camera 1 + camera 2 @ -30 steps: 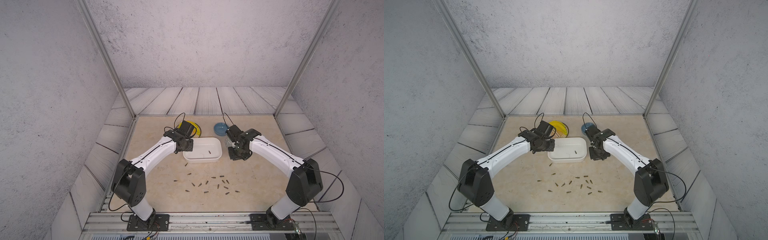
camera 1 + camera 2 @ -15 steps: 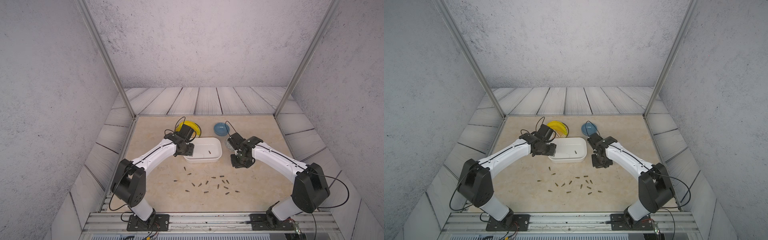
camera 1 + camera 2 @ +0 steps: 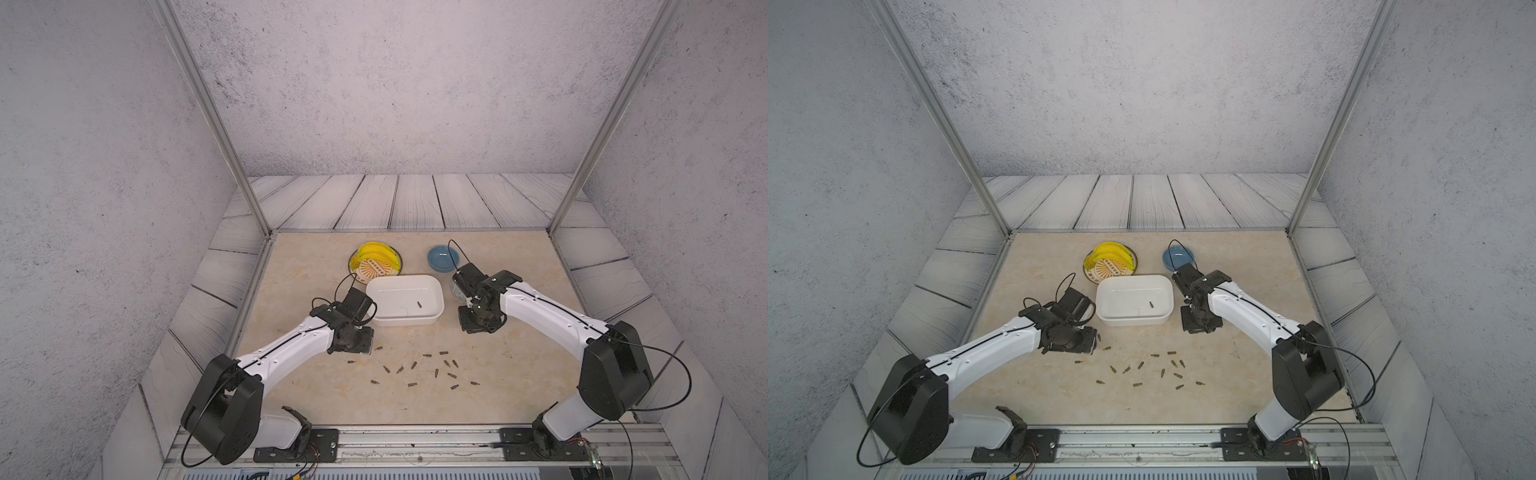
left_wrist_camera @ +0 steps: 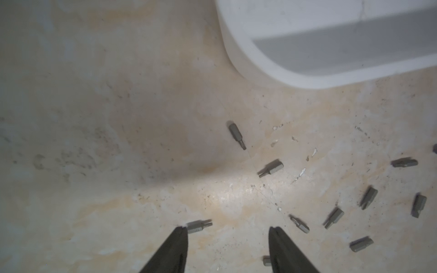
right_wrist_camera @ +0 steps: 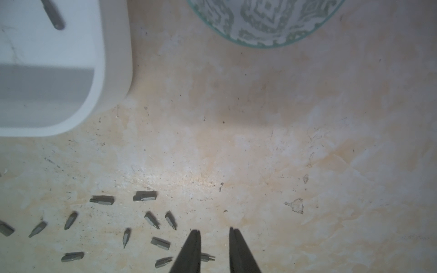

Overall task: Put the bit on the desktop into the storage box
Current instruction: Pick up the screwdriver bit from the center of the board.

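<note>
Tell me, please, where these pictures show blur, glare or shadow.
Left wrist view: the storage box rim is soft, a glare patch sits on the desktop with a broad shadow beside it, and the bits are fairly sharp. Right wrist view: a similar glare patch, and the patterned bowl is slightly blurred. Both top views: even light and sharp, but the bits look tiny.

A yellow dish and a blue bowl stand apart, side by side. A patterned bowl sits near the blue one. Grey planks lie behind them, below speckled walls.
</note>
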You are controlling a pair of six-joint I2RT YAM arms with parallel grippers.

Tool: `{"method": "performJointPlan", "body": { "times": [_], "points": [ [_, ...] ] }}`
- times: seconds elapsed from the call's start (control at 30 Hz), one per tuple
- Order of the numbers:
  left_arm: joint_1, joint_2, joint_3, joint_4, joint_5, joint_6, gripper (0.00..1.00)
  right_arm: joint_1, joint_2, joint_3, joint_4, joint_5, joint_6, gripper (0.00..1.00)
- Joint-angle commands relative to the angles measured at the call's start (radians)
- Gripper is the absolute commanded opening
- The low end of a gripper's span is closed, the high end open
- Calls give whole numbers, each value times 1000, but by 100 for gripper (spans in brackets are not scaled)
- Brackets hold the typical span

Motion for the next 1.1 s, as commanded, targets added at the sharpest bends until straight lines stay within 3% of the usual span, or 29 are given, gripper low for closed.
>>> {"method": "performJointPlan", "body": {
  "times": [0.0, 0.43, 0.83, 1.07],
  "points": [
    [-28, 22, -24, 72, 33, -3, 60, 0, 5, 29, -11, 2, -11, 26],
    [-81, 174, -17, 180, -18, 97, 58, 0, 11, 49, -23, 12, -10, 26],
    [-104, 253, 47, 180, -80, 108, 57, -3, 16, 60, -35, 19, -15, 26],
    [-104, 272, 71, 184, -68, 109, 47, -5, 12, 60, -38, 24, -18, 26]
  ]
}}
